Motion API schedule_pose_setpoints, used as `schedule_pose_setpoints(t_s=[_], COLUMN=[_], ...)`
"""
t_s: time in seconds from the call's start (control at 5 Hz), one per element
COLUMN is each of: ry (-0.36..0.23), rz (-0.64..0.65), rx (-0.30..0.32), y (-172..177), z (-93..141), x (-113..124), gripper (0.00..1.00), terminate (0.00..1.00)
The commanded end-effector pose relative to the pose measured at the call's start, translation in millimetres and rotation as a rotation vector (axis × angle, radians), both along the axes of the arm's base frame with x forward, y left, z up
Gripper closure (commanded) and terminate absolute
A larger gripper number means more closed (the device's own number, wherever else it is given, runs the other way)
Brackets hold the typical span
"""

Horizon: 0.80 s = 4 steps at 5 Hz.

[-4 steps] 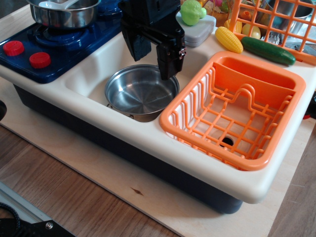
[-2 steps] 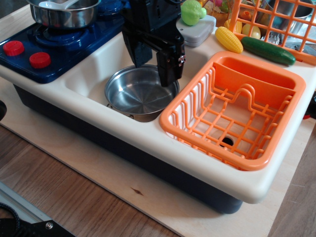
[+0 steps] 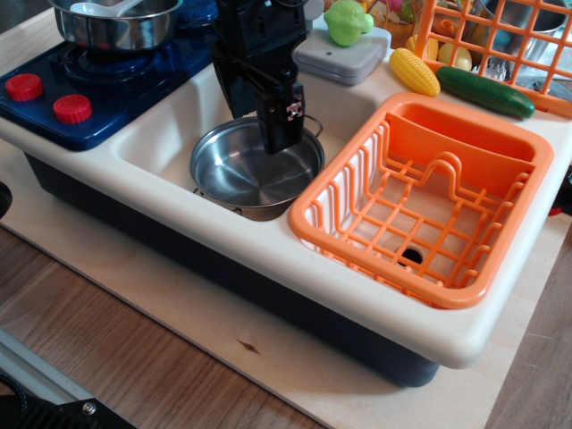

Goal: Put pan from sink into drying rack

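Toy kitchen counter. Pan (image 3: 253, 172) sits flat in sink (image 3: 170, 125), right edge just beside rack (image 3: 465, 277). Black gripper (image 3: 279, 134) hangs over pan's far rim – likely lining up for rim grasp; jaw state hidden, cannot tell – rack empty

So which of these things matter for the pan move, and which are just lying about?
Matter: pan, sink it sits in, drying rack, hand over the pan.

Lying about: pot on blue stove, corn, cucumber, green toy, wire basket.
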<state>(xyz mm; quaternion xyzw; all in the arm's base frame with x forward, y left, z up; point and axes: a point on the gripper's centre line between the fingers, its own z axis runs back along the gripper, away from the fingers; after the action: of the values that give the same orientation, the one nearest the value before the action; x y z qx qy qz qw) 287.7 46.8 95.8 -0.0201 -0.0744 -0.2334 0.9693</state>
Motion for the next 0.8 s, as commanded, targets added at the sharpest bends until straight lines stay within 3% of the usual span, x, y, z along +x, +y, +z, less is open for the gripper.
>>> schedule_pose_setpoints(t_s=[0.0,0.6], ry=[-0.045,-0.113], rz=[-0.081,-0.084], rx=[0.037,0.029], y=[20,22], z=[6,-20], x=[11,15], gripper=[0.00,0.00], terminate=[0.00,0.00])
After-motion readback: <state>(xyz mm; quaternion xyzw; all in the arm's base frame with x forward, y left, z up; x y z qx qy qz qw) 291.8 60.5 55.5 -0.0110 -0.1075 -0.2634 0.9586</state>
